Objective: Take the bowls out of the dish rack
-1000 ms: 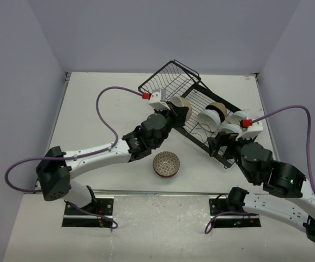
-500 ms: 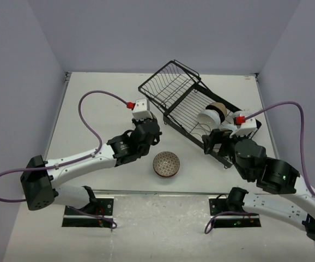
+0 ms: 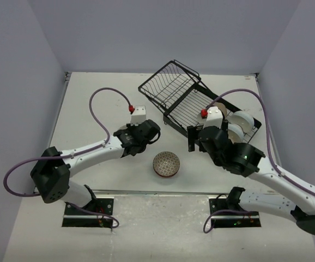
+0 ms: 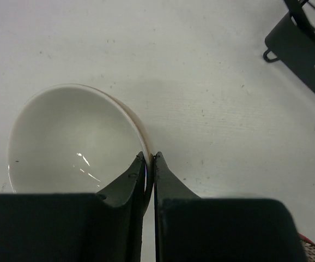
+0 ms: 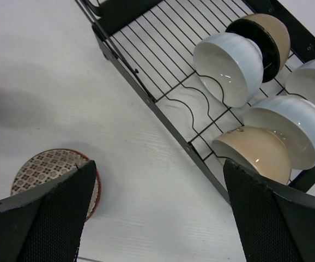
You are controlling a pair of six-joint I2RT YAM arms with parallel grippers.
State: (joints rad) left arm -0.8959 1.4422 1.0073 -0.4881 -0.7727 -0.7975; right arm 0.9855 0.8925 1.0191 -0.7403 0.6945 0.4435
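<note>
Closest to the arm bases I see the brown patterned bowl (image 3: pixel 166 164) sitting upright on the table (image 3: pixel 92 103), outside the rack and between my two arms. Just beyond it to the left, the left gripper (image 4: pixel 150 159) has its fingers pressed together on the rim of a white-inside bowl (image 4: pixel 70 136), one finger inside and one outside. That bowl is upright over bare table, clear of the rack, though I cannot tell whether its base touches the surface. On the other side, the right gripper (image 5: pixel 158 164) hangs with its fingers spread wide and nothing between them, over the near rail of the dish rack (image 5: pixel 146 97). The rack lies diagonally across the far right of the table. Five bowls stand on edge in its slotted tray. A tan bowl (image 5: pixel 253 155) is nearest the rail, with a white bowl (image 5: pixel 288 128) touching it behind. Farther in are a second white bowl (image 5: pixel 228 68), a black-lined bowl (image 5: pixel 264 35) tucked behind that, and a third white bowl (image 5: pixel 313 76) at the right edge. Farthest off, the wire basket section (image 3: pixel 168 82) tilts up.
</note>
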